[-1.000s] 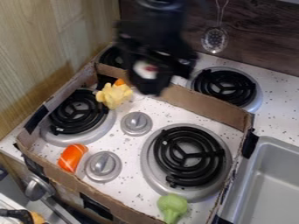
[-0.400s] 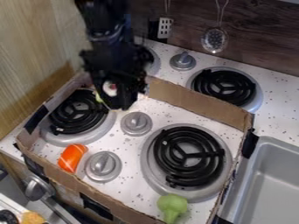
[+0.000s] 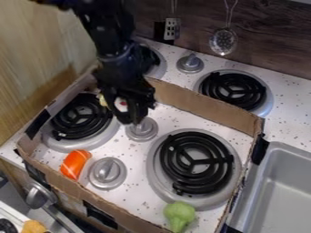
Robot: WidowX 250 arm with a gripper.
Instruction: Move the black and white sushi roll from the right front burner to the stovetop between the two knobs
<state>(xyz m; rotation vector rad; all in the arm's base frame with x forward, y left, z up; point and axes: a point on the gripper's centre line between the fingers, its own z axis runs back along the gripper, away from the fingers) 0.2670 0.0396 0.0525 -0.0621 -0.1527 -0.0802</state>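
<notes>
The black two-finger claw (image 3: 133, 119) hangs by a round silver knob (image 3: 142, 130); open or closed, I can't tell. Partly hidden, what's probably a lumpy pale-yellow toy (image 3: 103, 100) lies on its wooden-wall (image 3: 36, 50) side, near the left black coil burner (image 3: 82, 117).

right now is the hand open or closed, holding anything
Hand: can't tell open or closed, nor whether it holds anything; it appears right by a silver knob.
</notes>
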